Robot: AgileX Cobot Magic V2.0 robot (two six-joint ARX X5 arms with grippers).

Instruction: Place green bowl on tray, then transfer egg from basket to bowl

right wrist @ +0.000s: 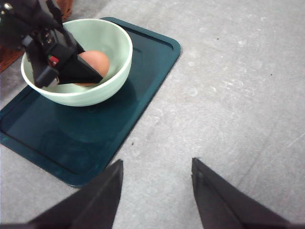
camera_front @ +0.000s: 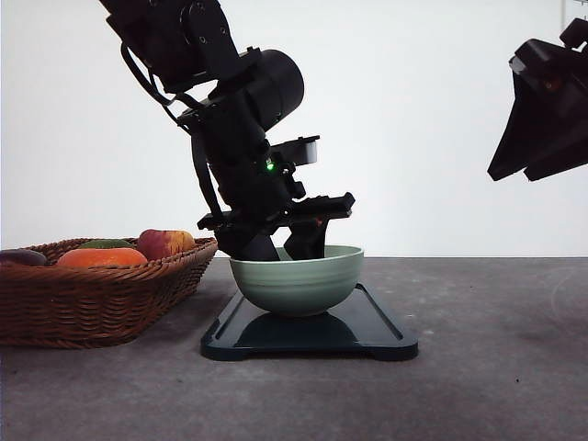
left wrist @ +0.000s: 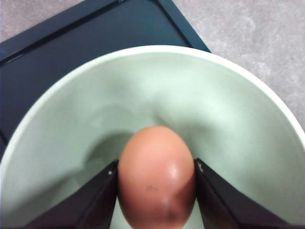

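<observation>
Your left hand [left wrist: 155, 191] is clamped on the egg [left wrist: 156, 176], fingers deep inside the green bowl [camera_front: 297, 280], which sits on the tray [camera_front: 367, 333]. Ease down until the egg nears the bowl floor, then part the fingers gently. Your right hand [right wrist: 157, 191] hangs open and empty over the tabletop [right wrist: 248, 95]

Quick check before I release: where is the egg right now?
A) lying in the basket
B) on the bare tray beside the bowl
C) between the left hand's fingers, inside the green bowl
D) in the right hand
C: the left wrist view shows the egg clamped by the left hand inside the green bowl, which sits on the tray; the right hand is open over the table.
</observation>
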